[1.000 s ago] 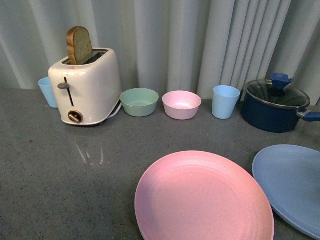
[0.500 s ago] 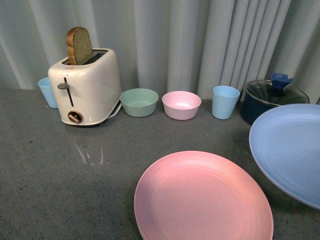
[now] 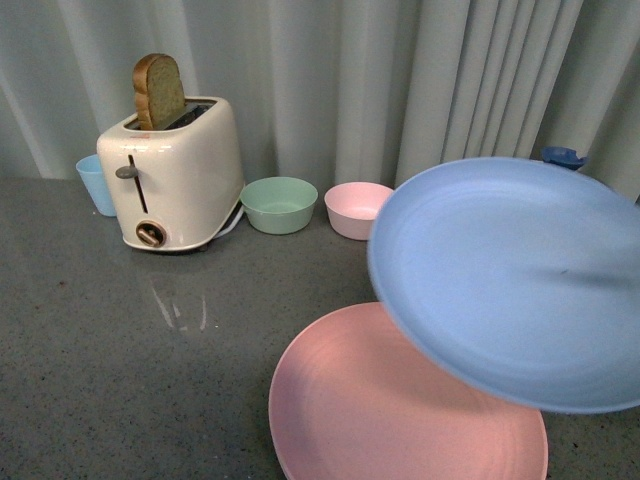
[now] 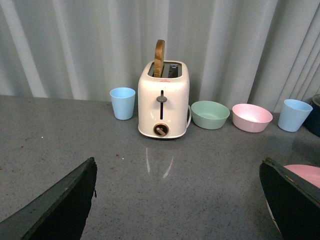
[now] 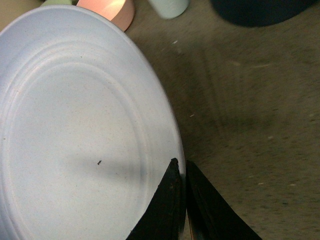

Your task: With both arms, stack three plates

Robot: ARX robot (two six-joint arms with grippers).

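The light blue plate (image 3: 515, 275) hangs tilted in the air above the right part of the pink plate (image 3: 370, 415), which lies flat on the grey counter at the front. My right gripper (image 5: 181, 167) is shut on the light blue plate's rim (image 5: 90, 125); the gripper itself does not show in the front view. My left gripper (image 4: 177, 197) is open and empty above bare counter, with an edge of the pink plate (image 4: 302, 172) by one finger. The beige plate is out of view.
At the back stand a cream toaster (image 3: 172, 172) with a bread slice, a light blue cup (image 3: 96, 183), a green bowl (image 3: 278, 203) and a pink bowl (image 3: 352, 208). A dark blue pot lid knob (image 3: 563, 156) peeks over the raised plate.
The light blue plate has risen from the counter at the right and moved left, now over the pink plate, hiding the second blue cup and the pot.
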